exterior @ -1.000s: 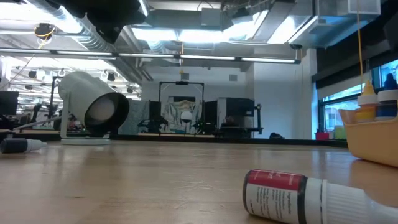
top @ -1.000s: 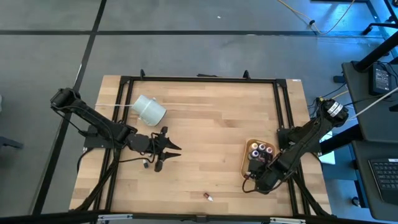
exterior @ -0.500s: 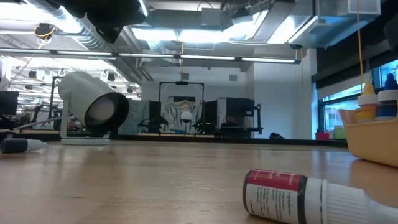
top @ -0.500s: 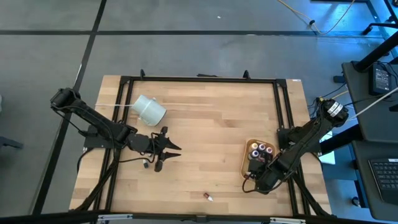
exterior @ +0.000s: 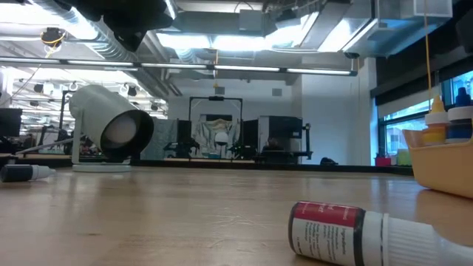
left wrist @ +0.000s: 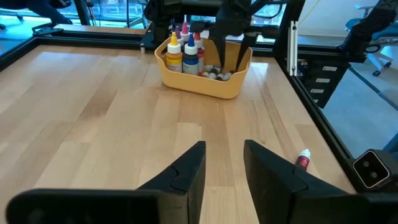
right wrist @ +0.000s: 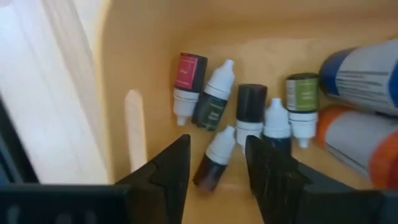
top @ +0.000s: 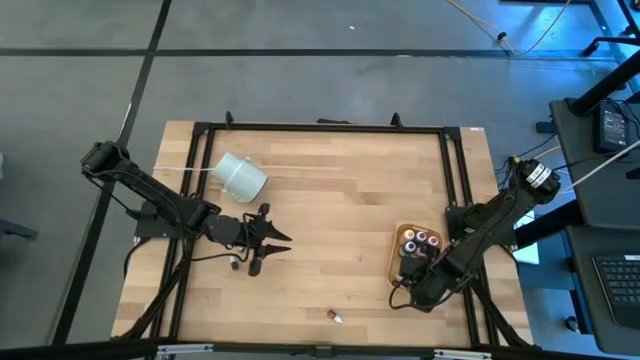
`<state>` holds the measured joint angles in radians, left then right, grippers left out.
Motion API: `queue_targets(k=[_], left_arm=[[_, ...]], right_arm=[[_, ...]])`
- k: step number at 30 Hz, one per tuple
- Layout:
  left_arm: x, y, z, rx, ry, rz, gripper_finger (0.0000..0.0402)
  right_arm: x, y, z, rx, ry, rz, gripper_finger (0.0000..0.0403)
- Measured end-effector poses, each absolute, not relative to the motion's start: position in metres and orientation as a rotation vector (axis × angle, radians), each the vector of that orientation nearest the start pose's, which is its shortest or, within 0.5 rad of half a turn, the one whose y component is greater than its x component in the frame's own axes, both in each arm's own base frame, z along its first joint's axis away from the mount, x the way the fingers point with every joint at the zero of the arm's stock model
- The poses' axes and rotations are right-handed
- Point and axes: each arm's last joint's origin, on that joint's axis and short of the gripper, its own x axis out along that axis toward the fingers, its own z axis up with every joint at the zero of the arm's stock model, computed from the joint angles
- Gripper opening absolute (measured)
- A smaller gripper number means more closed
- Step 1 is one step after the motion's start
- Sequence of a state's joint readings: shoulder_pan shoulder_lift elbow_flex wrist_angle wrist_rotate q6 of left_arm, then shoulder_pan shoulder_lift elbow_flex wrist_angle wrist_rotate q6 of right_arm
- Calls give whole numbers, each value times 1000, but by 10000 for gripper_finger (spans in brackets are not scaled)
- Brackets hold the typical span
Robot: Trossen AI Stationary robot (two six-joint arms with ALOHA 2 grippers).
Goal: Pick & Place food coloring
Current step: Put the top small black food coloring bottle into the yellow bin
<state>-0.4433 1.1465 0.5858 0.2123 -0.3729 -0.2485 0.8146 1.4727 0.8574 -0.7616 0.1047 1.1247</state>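
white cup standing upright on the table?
No, the white thing is a lamp standing on its base in the low view, its open mouth facing the camera.

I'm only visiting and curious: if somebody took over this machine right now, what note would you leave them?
Right claw: open, empty, hanging over the tan tray above the little bottles lying in it.
Left claw: open, empty, well above the table's left half, near the white lamp.
Done: a good number of bottles sit in the tray.
Left: the red bottle lying at the table's front edge and one dark bottle beside the left claw.
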Motion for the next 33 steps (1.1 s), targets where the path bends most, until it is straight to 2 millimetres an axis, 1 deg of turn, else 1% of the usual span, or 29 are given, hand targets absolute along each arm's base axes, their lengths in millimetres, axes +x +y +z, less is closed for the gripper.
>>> queue_targets(k=[6,8,10,12,14,16,20,23,25,27,30,33], left_arm=[[221,-93,232,-108,326,-29,104],[221,-93,232,-109,328,-30,106],[221,-93,232,-112,330,-37,107],[221,-94,232,-113,331,-45,105],[221,-94,232,-125,332,-44,103],[221,-94,232,-160,336,-38,102],[219,-92,226,-242,395,5,104],[214,-89,216,-336,489,105,107],[210,-87,209,-411,553,172,106],[205,-85,203,-473,622,233,104],[199,-81,203,-550,726,343,103],[189,-76,200,-583,808,480,104]], right_arm=[[178,183,208,288,1353,-182,157],[180,183,221,214,1316,-175,157],[185,183,234,95,1269,-130,157],[192,184,248,19,1199,-90,157],[203,182,261,-8,1117,-86,157],[215,178,272,-32,1081,-34,157],[241,164,275,-93,1021,136,157],[260,148,267,-112,962,263,157],[270,135,263,-114,944,312,157],[278,123,265,-119,909,316,157],[288,106,265,-140,865,290,157],[297,93,269,-148,808,270,157]])
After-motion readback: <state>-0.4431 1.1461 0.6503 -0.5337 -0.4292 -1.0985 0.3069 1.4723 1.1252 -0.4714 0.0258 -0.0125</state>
